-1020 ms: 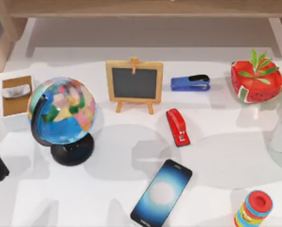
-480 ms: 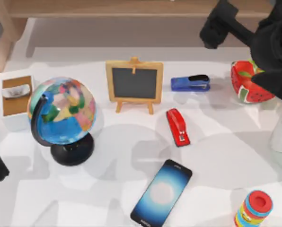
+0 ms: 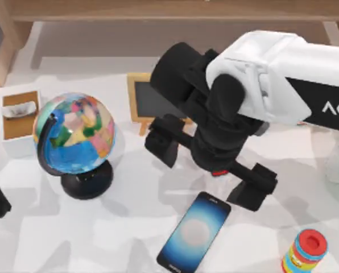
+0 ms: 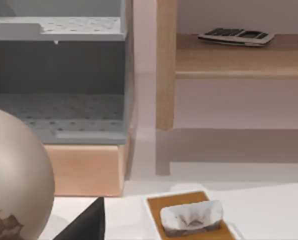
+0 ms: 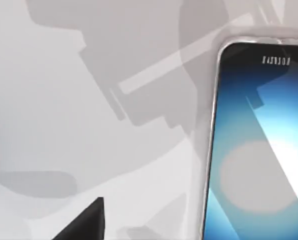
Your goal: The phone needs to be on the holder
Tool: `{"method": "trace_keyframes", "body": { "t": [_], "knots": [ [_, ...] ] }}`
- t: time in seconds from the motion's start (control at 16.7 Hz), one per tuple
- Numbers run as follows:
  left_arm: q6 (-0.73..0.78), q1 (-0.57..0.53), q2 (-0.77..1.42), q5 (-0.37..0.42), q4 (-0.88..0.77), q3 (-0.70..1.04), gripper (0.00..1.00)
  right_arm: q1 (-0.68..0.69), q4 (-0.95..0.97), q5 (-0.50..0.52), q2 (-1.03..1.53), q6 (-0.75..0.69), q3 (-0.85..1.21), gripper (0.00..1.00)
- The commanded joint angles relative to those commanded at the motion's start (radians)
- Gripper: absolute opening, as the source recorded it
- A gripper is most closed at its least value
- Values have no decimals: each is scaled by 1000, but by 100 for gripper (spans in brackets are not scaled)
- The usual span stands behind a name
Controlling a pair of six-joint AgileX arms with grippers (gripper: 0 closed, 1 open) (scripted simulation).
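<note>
Phone [image 3: 194,232] flat on the white counter [image 3: 118,239], front centre, screen up and glowing blue, tilted on a diagonal. Right hand [image 3: 210,173] hovers just above its far end, fingers spread wide, gripping nothing. Globe [image 3: 74,133] stands off to the left, chalkboard [image 3: 140,96] half hidden behind the arm. Left arm parked at the left edge; can't tell that hand's state.

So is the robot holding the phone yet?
No, nothing is held. The slim black phone with the glowing blue screen lies flat on the white table, with the right gripper above it, open.
</note>
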Motion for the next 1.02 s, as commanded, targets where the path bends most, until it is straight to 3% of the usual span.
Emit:
{"method": "trace_keyframes", "body": {
  "t": [0.24, 0.66, 1.02],
  "knots": [
    [0, 0, 0, 0, 0, 0, 100, 56, -43, -29, 95, 89, -11, 100],
    [0, 0, 0, 0, 0, 0, 100, 56, -41, -31, 102, 95, -16, 100],
    [0, 0, 0, 0, 0, 0, 100, 60, 159, -32, 188, 97, -125, 100]
  ]
}}
